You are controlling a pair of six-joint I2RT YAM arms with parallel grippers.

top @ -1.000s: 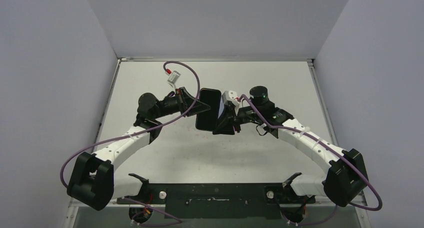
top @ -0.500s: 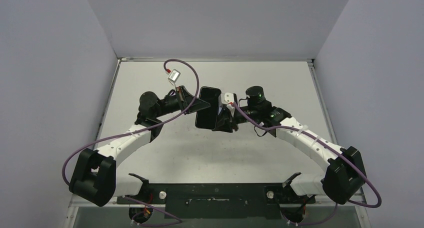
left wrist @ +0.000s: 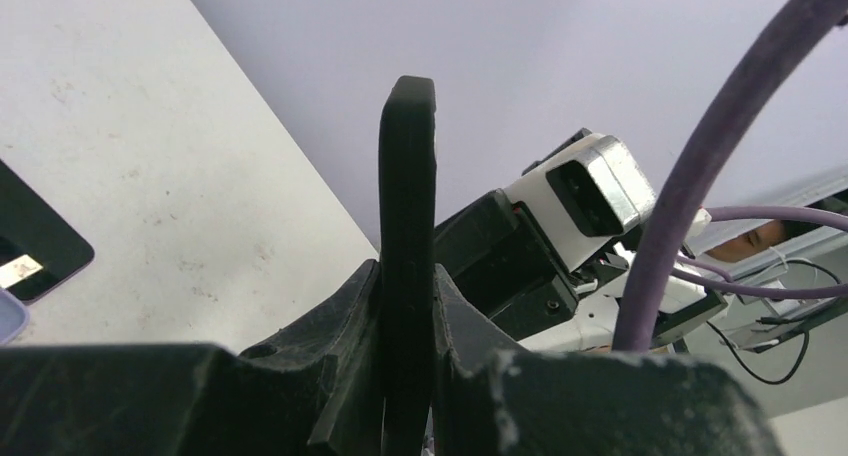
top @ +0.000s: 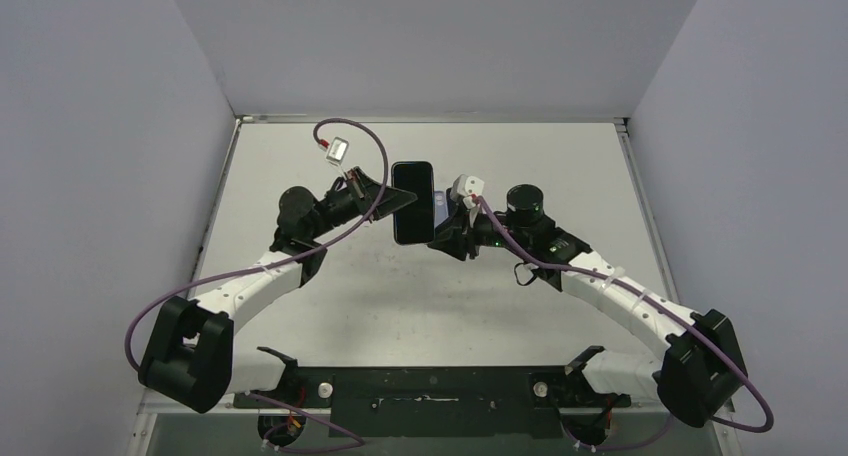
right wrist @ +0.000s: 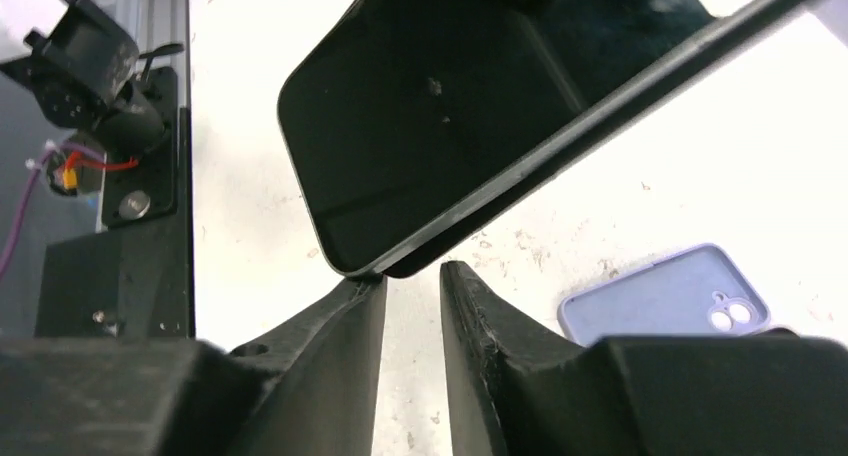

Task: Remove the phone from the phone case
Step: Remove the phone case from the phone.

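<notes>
Above the white table [top: 450, 296], my left pincer [left wrist: 407, 306] is clenching the black slab phone [left wrist: 407, 176] edge-on. Below, the lilac silicone phone case [right wrist: 665, 294] is lying flat; my right pincer [right wrist: 412, 276] is sitting narrowly parted, gripping nothing.

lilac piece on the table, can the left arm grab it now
Probably not: the left gripper is shut on the black slab, held above the table. The lilac piece lies uncovered, so that grip looks like the only obstacle.
</notes>
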